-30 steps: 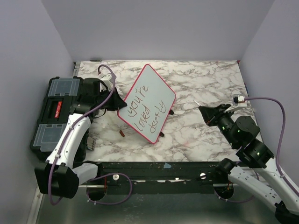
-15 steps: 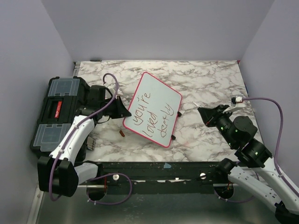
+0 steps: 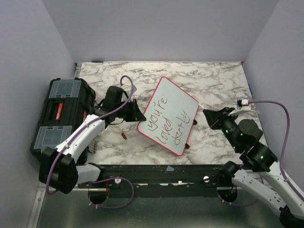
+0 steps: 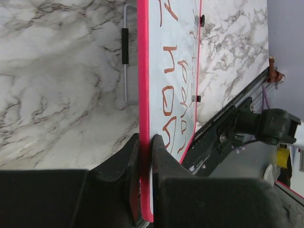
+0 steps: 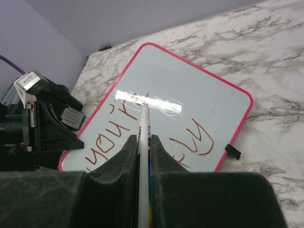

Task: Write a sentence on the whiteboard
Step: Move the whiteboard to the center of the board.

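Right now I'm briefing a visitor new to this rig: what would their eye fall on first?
The pink-framed whiteboard in the middle of the table, set askew, with brown handwriting that starts "you're loved". The left hand clamps its edge, and from the right the right hand points a white marker at it. A black toolbox sits at the far left.

Marbled table (image 3: 213,80) (small brown piece (image 3: 124,136))

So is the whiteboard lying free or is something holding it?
Held. The left gripper is shut on the pink frame of the whiteboard; the left wrist view shows that edge pinched between both fingers.
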You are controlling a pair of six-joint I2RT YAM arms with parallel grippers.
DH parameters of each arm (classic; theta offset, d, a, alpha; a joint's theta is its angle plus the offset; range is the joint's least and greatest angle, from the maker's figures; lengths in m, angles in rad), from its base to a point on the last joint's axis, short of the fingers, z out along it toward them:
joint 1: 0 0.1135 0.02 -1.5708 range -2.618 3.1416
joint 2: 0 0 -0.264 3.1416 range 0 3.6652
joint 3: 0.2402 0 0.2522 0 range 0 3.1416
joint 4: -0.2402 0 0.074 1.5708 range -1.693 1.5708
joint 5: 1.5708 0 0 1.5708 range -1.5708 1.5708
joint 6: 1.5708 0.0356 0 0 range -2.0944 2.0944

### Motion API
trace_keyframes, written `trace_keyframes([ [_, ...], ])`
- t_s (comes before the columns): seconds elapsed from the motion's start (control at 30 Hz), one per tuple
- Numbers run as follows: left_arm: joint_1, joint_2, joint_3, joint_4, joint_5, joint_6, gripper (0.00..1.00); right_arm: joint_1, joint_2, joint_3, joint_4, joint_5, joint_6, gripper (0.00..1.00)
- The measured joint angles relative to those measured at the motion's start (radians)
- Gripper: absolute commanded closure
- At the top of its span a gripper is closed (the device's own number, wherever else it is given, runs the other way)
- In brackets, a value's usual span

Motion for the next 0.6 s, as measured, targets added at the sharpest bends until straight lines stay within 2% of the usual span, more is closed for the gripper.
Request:
trace_keyframes([
  [0.27, -0.179, 0.126, 0.102, 0.040, -0.037, -0.054, 1.00, 0.000, -0.040, 0.000, -0.031, 0.029, -0.002, 0.99],
  [0.43, -0.218, 0.148, 0.133, 0.033, -0.062, -0.064, 0.83, 0.000, -0.060, 0.002, -0.067, 0.049, -0.010, 0.99],
  [0.6, -0.227, 0.149, 0.134, 0.012, -0.099, -0.058, 0.73, 0.000, -0.069, 0.004, -0.076, 0.059, -0.018, 0.99],
])
